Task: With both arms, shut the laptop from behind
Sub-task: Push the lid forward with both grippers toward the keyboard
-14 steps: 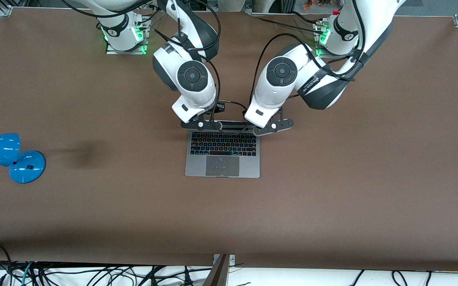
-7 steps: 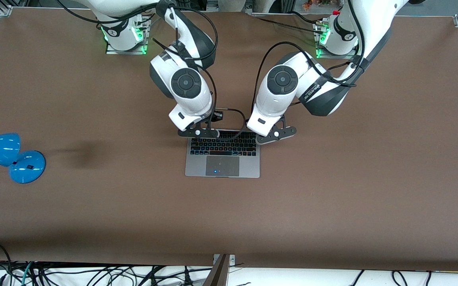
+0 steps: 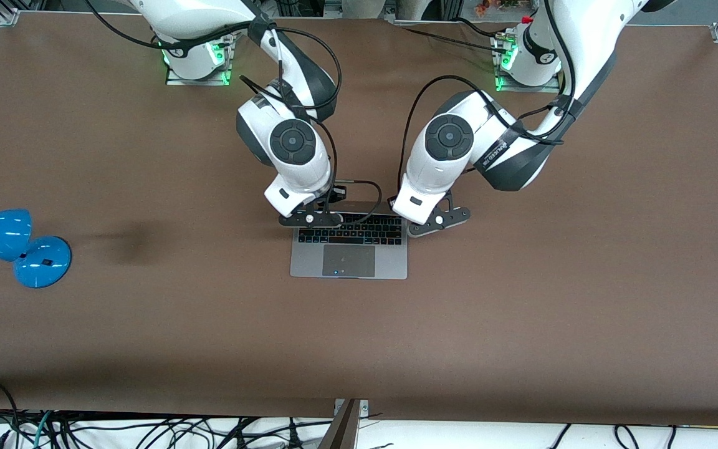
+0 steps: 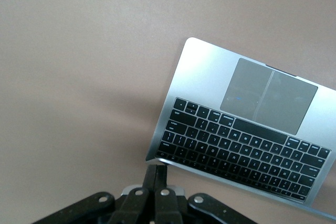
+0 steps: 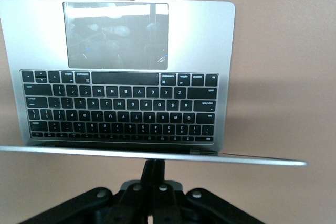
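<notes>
The silver-grey laptop (image 3: 348,260) lies mid-table, part open, keyboard and trackpad showing. Its lid (image 3: 359,206) leans forward over the rear key rows. My right gripper (image 3: 310,218) is shut and empty, its fingertips (image 5: 155,167) pressed against the back of the lid's edge (image 5: 157,154). My left gripper (image 3: 435,221) is shut and empty, its fingertips (image 4: 157,174) touching the lid's corner at the left arm's end (image 4: 157,157). The laptop's base shows in the left wrist view (image 4: 210,77) and in the right wrist view (image 5: 202,40).
A blue desk lamp (image 3: 16,246) lies on the brown table (image 3: 521,312) at the right arm's end. The arm bases (image 3: 197,56) stand along the table edge farthest from the front camera. Cables hang off the near edge.
Both grippers have moved toward the front camera and pushed the lid forward and down. Fewer key rows show now.
</notes>
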